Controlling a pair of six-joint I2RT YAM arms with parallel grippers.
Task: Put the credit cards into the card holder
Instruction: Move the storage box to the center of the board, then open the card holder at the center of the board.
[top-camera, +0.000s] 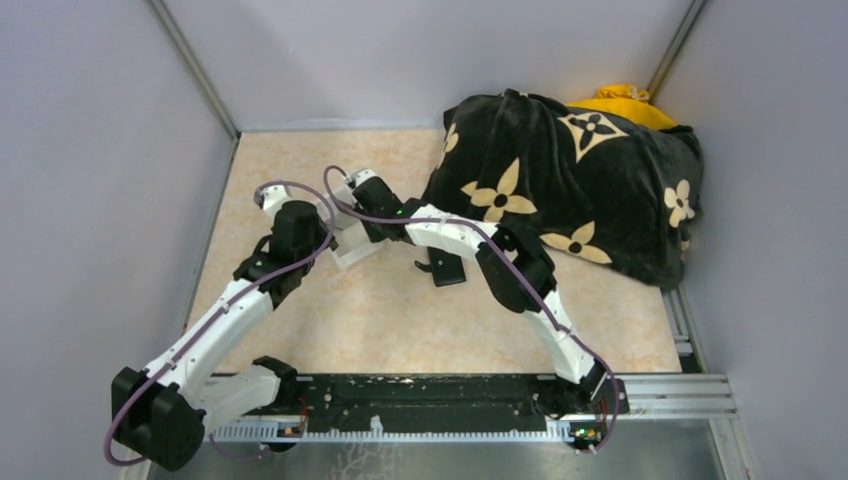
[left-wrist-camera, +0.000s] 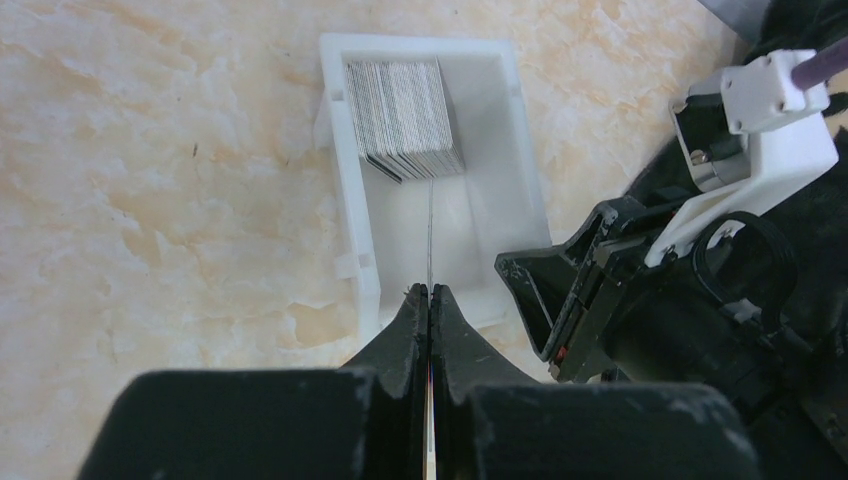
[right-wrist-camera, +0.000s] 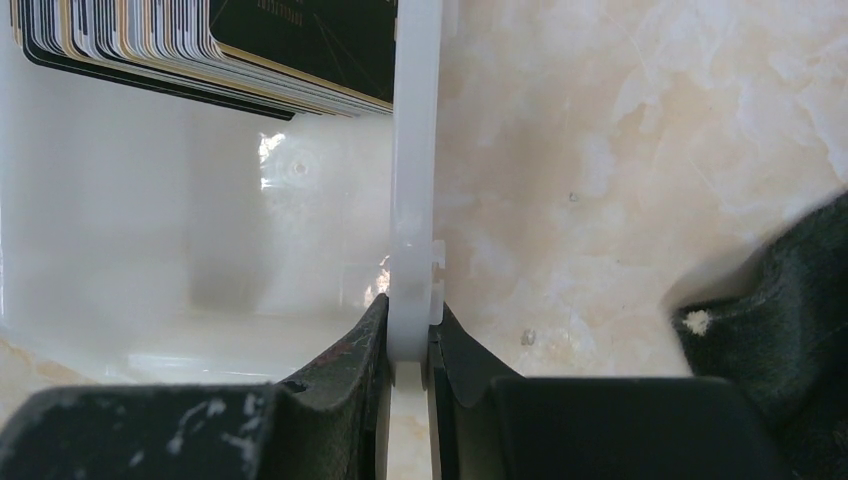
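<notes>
above the table (left-wrist-camera: 150, 150), left tool (left-wrist-camera: 430, 297) clamps one card (left-wrist-camera: 430, 235) edge-on.

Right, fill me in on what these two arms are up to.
The right gripper is shut on the side wall of the white tray. The left gripper pinches a single card, seen edge-on, over the tray, where a stack of cards stands at the far end. The black card holder lies apart on the table, with no gripper on it.
</notes>
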